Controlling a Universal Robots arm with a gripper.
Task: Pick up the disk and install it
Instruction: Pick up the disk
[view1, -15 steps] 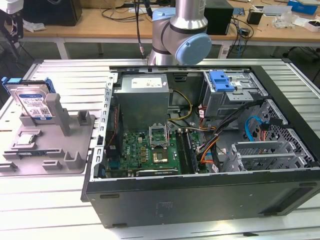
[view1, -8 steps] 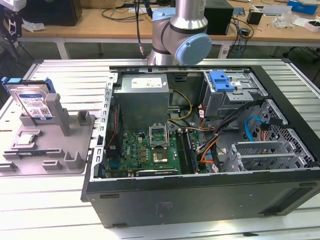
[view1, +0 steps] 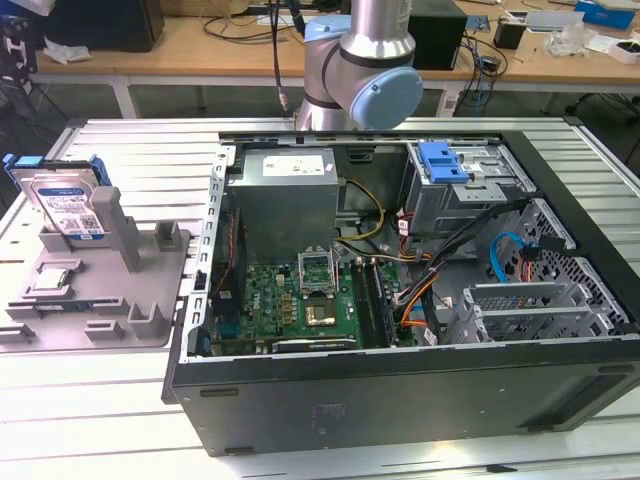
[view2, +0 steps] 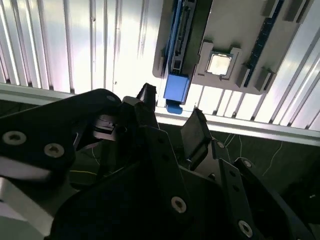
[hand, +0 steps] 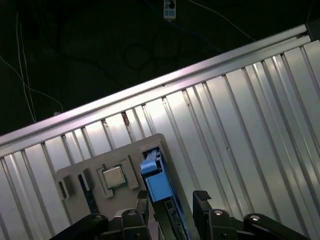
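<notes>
One disk, upright on edge in gray holder, at exterior view's left end of ribbed metal surface. One square chip flat in same holder, just beside disk. One open computer case at holder's exterior-view right, narrow gap between. Holder near surface edge; dark floor beyond. Bare ribbed surface around holder. End effector: fingers apart, holding nothing, hovers over surface edge; nearest thing is disk's blue bracket end.
</notes>
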